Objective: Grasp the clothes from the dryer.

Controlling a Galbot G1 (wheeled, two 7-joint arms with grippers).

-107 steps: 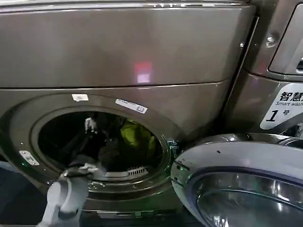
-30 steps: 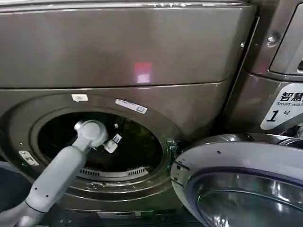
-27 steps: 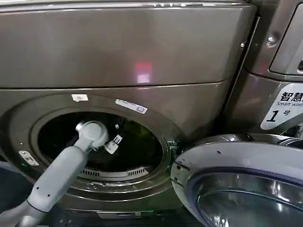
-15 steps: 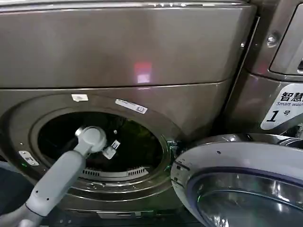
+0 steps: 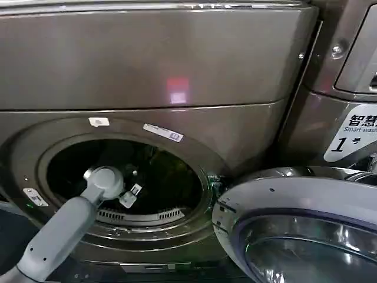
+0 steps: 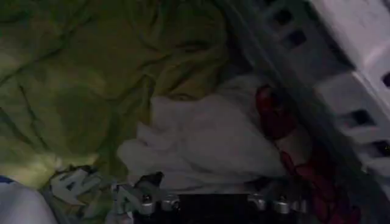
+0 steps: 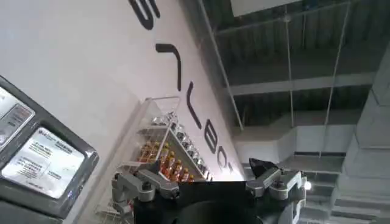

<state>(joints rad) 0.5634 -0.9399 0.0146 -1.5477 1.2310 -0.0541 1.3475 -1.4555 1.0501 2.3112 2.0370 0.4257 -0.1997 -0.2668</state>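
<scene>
Left wrist view: left claw (image 6: pixel 207 204) spread wide over crumpled soft clothes (image 6: pixel 201 143).

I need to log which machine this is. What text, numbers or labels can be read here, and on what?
"Smart wash" (cut off at the frame edge), "1", and partly cut Chinese characters: white label on the neighbouring machine.
Large dark letters on the white wall: cropped, not readable as a word.
Small stickers on the dryer port rim: too small to read.
</scene>
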